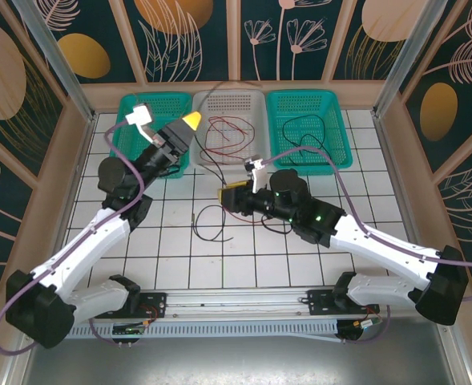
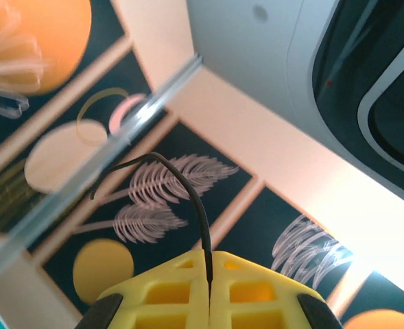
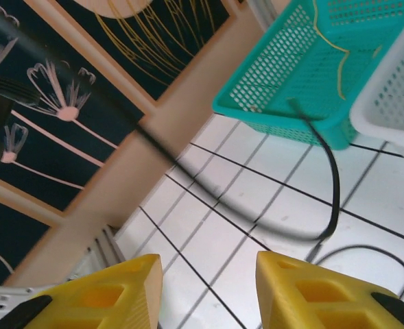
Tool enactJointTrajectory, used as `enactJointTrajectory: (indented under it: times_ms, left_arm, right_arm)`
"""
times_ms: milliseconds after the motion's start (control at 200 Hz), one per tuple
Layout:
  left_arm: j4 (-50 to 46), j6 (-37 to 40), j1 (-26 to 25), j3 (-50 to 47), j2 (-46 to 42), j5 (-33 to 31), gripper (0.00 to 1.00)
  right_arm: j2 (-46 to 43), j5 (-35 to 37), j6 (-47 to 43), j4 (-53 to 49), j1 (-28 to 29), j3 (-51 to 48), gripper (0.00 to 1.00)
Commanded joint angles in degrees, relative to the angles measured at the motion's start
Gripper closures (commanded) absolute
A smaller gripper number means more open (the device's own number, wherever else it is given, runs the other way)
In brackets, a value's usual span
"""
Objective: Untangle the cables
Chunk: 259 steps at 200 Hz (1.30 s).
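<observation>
**Camera positions: three views**

Top: fixed above and behind my bases, looking down on the whole tiled table (image 1: 179,257).
Left wrist: just behind my left gripper (image 2: 208,274), tilted steeply up at the wall panels (image 2: 167,192).
Right wrist: just behind my right gripper (image 3: 208,267), well above the tiles, facing the far-left teal basket (image 3: 311,68) and white basket (image 3: 394,89); the top view shares these.

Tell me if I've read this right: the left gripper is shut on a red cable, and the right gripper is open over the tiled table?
Not quite. The cable pinched in the left gripper is black, not red, as the left wrist view shows. The rest holds: the right gripper is open over the tiled table.
</observation>
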Motion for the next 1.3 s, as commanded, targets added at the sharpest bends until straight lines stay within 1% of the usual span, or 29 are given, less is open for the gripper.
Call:
enactJointTrajectory:
  times_ms: [0, 75, 140, 155, 170, 235, 310, 355, 410, 470, 521, 621, 766, 886, 946, 1046, 1161, 1246, 1291]
  left_arm:
    - [-5.9, 7.2, 0.1, 3.9, 1.9, -4.1, 1.00]
    - [-6.7, 8.8, 0.1, 6.7, 2.6, -0.5, 1.00]
    - [-7.3, 9.7, 0.1, 8.0, 2.8, 1.7, 1.00]
    - [-7.3, 9.7, 0.1, 8.3, 2.9, 2.3, 1.00]
    - [-7.4, 9.8, 0.1, 8.7, 3.0, 2.9, 1.00]
    - [-8.0, 9.9, 0.1, 10.1, 3.7, 5.4, 1.00]
    - [-7.8, 8.5, 0.1, 11.2, 4.7, 7.8, 1.00]
    - [-6.6, 7.2, 0.1, 11.6, 5.4, 9.7, 1.00]
    - [-4.4, 5.5, 0.0, 12.5, 6.6, 13.5, 1.00]
    - [-2.9, 3.9, 0.1, 13.9, 8.1, 17.4, 1.00]
    - [-2.2, 2.9, 0.1, 14.8, 8.9, 19.9, 1.00]
    - [-2.7, 2.7, 0.1, 16.0, 9.5, 22.1, 1.00]
    - [-2.7, 2.4, 0.1, 16.8, 9.7, 23.8, 1.00]
    - [-2.2, 1.8, 0.1, 17.5, 10.1, 25.7, 1.00]
    - [-2.2, 1.7, 0.1, 17.9, 10.1, 26.3, 1.00]
    - [-1.6, 2.0, 0.1, 17.6, 9.5, 26.5, 1.00]
    - [-2.9, 4.5, 0.1, 16.5, 8.0, 24.7, 1.00]
    - [-3.0, 6.8, 0.1, 14.3, 5.7, 21.3, 1.00]
    - [-3.5, 8.2, 0.1, 12.8, 4.1, 17.8, 1.00]
  right_arm:
    - [-2.2, 0.7, 2.8, 3.5, -0.2, 1.3, 0.57]
    - [-3.7, 5.1, 3.2, -0.9, -2.4, 3.0, 0.51]
    - [-5.3, 6.3, 4.5, -2.9, -5.5, 3.6, 0.46]
    - [-5.6, 6.4, 5.1, -3.2, -6.5, 3.6, 0.44]
    - [-5.8, 6.3, 5.7, -3.7, -7.6, 3.7, 0.39]
    - [-6.6, 2.9, 8.2, -4.3, -12.8, 3.5, 0.30]
    - [-6.2, -3.3, 9.4, -4.0, -17.9, 3.0, 0.25]
    - [-4.8, -6.9, 9.2, -4.7, -20.2, 3.4, 0.24]
    - [-2.1, -10.2, 8.7, -7.4, -22.3, 5.3, 0.28]
    - [0.4, -12.9, 7.9, -8.7, -22.8, 6.8, 0.29]
    - [1.9, -15.8, 7.6, -7.8, -22.7, 7.5, 0.29]
    - [5.3, -21.1, 8.5, -6.0, -22.3, 8.2, 0.29]
    - [9.2, -23.8, 8.9, -4.6, -20.4, 8.4, 0.30]
    - [11.2, -24.7, 9.9, -2.7, -20.1, 7.7, 0.38]
    - [11.9, -24.8, 10.3, -1.9, -20.3, 7.4, 0.43]
    - [12.6, -25.1, 11.1, -0.3, -20.5, 7.1, 0.62]
    - [11.9, -24.9, 12.9, 2.2, -21.5, 5.8, 0.79]
    - [10.2, -24.8, 16.0, 5.7, -23.4, 3.6, 0.92]
    - [9.0, -24.6, 18.3, 8.1, -24.4, 2.2, 0.98]
